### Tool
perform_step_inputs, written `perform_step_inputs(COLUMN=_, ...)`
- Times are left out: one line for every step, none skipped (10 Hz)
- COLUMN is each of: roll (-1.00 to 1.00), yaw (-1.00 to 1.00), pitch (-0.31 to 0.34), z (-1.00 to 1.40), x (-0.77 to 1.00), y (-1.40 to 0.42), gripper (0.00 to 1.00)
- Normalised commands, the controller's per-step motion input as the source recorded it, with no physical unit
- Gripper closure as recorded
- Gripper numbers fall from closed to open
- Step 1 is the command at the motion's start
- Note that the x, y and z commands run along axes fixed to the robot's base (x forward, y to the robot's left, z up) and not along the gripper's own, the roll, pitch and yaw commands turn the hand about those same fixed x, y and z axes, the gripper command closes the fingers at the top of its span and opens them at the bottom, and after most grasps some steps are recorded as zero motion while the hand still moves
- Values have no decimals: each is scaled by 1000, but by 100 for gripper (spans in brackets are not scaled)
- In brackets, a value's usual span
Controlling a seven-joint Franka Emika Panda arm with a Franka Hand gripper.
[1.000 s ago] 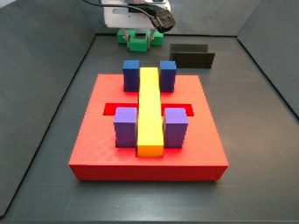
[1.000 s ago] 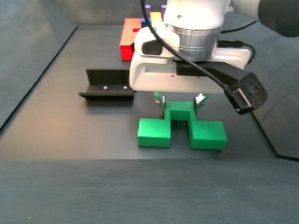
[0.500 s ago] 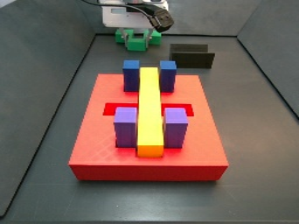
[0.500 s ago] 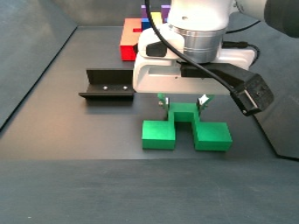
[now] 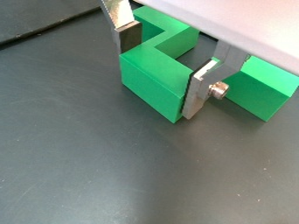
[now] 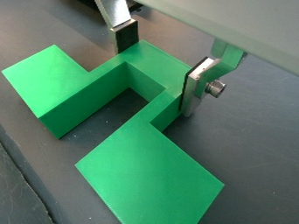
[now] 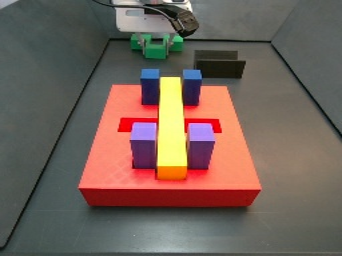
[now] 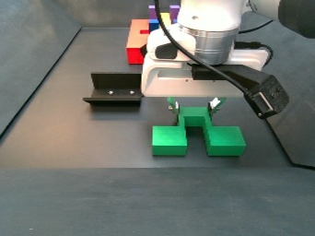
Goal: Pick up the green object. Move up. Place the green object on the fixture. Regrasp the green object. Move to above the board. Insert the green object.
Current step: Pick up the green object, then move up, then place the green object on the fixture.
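No writing can be read on any surface. The arm stands vertical over the dark floor, and the gripper (image 8: 193,108) points straight down, low at the green object (image 8: 197,134). The jaws are closed, with the narrow middle part of the green object between them. In both wrist views each finger (image 6: 198,85) stands against that part.

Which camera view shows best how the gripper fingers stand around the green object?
A wrist view: both fingers flank the middle bar of the green object, close beside it. The gripper in a side view appears low over the piece; in the other side view it is small and far.
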Motion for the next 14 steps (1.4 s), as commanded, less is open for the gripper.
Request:
perform_step_inputs(roll=0, yaw=0, pitch=0, z=0, x=0, y=0, gripper=100)
perform_step_inputs(roll=0, yaw=0, pitch=0, z=833, x=0, y=0, gripper=100)
perform_step_inputs(roll=-1, yaw=-33, pitch=12, z=808, x=-33, y=8, gripper=100)
perform_step_inputs(roll=13, yaw=-38, pitch=21, z=621, x=-71, y=-4, gripper=100)
perform_step_inputs(roll=53, yaw=-20, pitch=-9, z=240, x=-33, y=3, gripper=100)
perform_step_inputs(roll=0, yaw=0, pitch=-6, z=0, x=0, y=0, gripper=100)
perform_step_inputs(roll=0, yaw=0, pitch=0, z=0, x=0, y=-57, gripper=100)
perform_step_inputs(roll=0, yaw=0, pitch=74, z=289, x=77, y=0, gripper=100)
perform_step_inputs(roll=0, yaw=0, pitch=154, z=717, x=291, y=0, gripper=100)
perform_step_inputs(roll=0, yaw=0, pitch=120, z=857, x=300, y=0, gripper=100)
perform_step_inputs(roll=0, yaw=-6, pitch=123, z=871, x=300, y=0, gripper=100)
perform_step_inputs(roll=0, yaw=0, pitch=163, z=863, x=377, y=-20, gripper=100)
perform_step_inputs(roll=0, yaw=0, pitch=89, z=714, x=466, y=-63, gripper=100)
perform_step_inputs(roll=-169, yaw=0, pitch=0, z=620, x=500, y=-57, gripper=100)
